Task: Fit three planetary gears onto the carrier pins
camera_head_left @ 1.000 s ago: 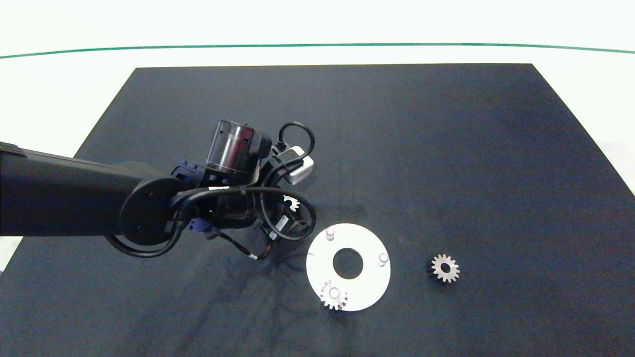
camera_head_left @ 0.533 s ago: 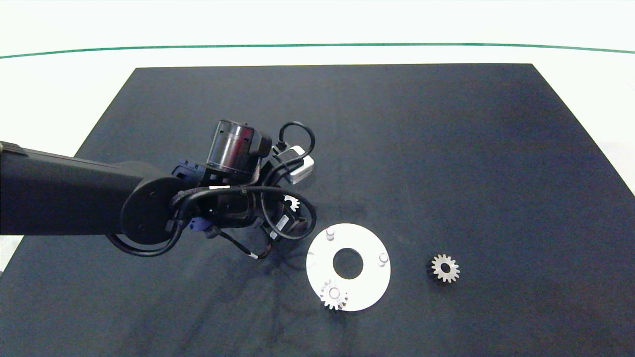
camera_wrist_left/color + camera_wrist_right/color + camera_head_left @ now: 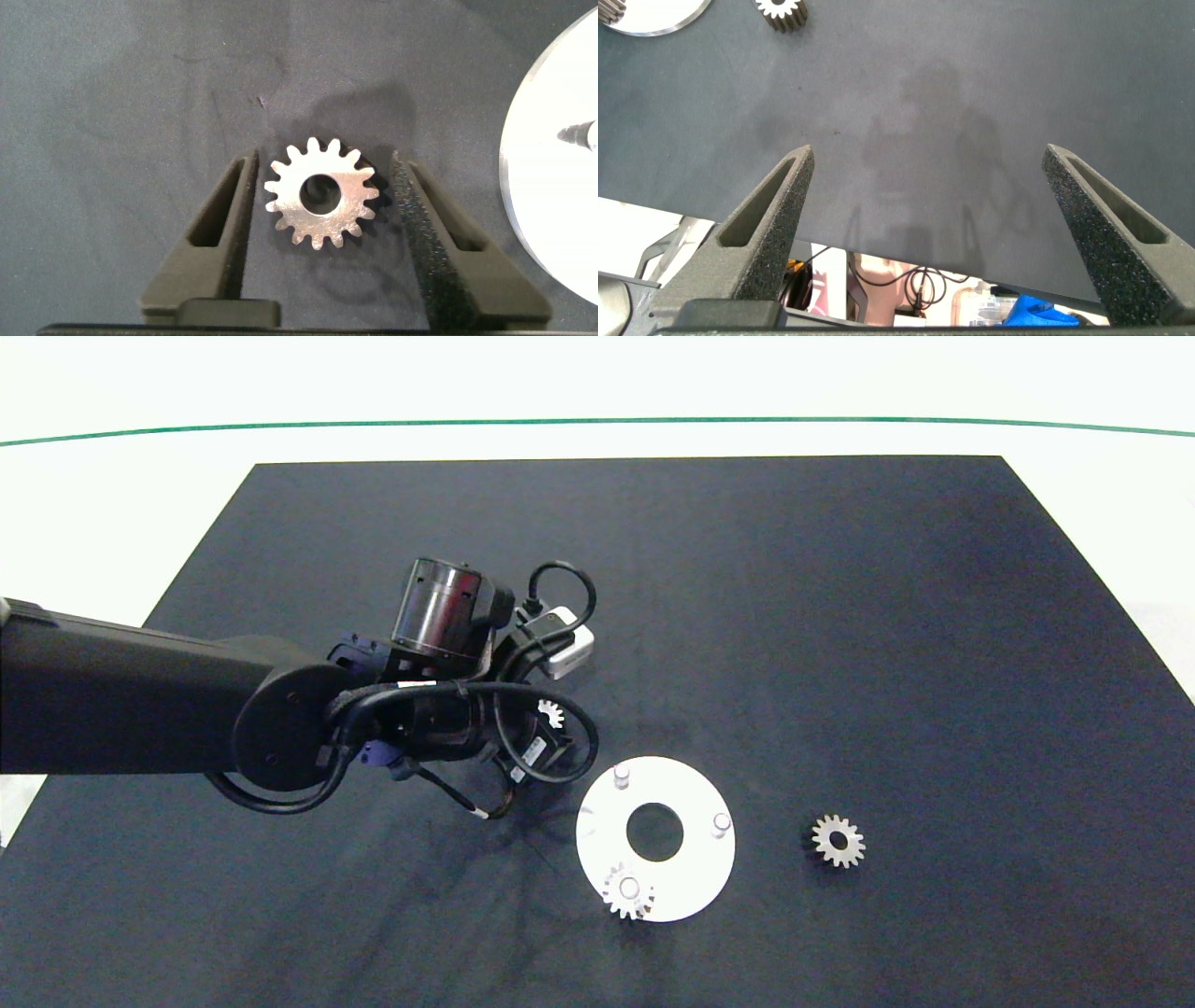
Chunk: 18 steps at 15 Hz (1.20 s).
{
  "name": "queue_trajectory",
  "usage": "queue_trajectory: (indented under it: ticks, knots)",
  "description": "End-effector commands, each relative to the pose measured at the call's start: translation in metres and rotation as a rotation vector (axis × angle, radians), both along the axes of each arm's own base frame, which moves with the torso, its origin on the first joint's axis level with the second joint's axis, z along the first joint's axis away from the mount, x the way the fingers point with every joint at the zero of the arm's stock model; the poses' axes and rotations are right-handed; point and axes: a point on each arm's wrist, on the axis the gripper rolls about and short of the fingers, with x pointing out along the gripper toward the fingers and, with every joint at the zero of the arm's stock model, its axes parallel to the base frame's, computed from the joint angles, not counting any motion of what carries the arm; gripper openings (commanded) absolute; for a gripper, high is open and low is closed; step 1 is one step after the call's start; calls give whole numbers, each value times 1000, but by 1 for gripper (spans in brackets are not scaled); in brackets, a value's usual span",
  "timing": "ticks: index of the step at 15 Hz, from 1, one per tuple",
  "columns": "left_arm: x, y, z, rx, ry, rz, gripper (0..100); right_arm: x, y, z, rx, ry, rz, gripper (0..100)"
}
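One planetary gear [image 3: 322, 193] lies flat on the dark mat between the fingers of my left gripper [image 3: 324, 161]. The gripper is open, with a gap on each side of the gear. In the head view this gear [image 3: 549, 714] peeks out under the left wrist, just left of the white disc [image 3: 686, 793]. A second gear [image 3: 627, 891] sits on the disc's nearest carrier pin. The other two carrier pins [image 3: 622, 775] [image 3: 721, 823] are bare. A third gear [image 3: 837, 841] lies on the mat right of the disc. My right gripper [image 3: 929, 154] hangs open over the mat's near edge, outside the head view.
The dark mat [image 3: 747, 597] covers most of the white table. The left arm [image 3: 140, 700] and its cables [image 3: 551, 747] lie over the mat's left half. The disc's edge [image 3: 551, 187] shows close beside the left gripper's finger.
The left wrist has crept slightly toward the far side of the mat. The gear between its fingers still lies on the mat. The disc and the other gears have not moved.
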Motion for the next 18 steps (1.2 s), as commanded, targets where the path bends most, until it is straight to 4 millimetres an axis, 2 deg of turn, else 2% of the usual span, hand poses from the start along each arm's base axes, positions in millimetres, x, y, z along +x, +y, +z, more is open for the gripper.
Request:
queue_trajectory:
  ticks: [1, 18]
  knots:
    - [1, 1, -1, 1, 3, -3, 50, 0, 0, 0, -1, 2, 0, 100]
    - [2, 5, -3, 3, 11, 4, 17, 0, 0, 0, -2, 1, -3, 100]
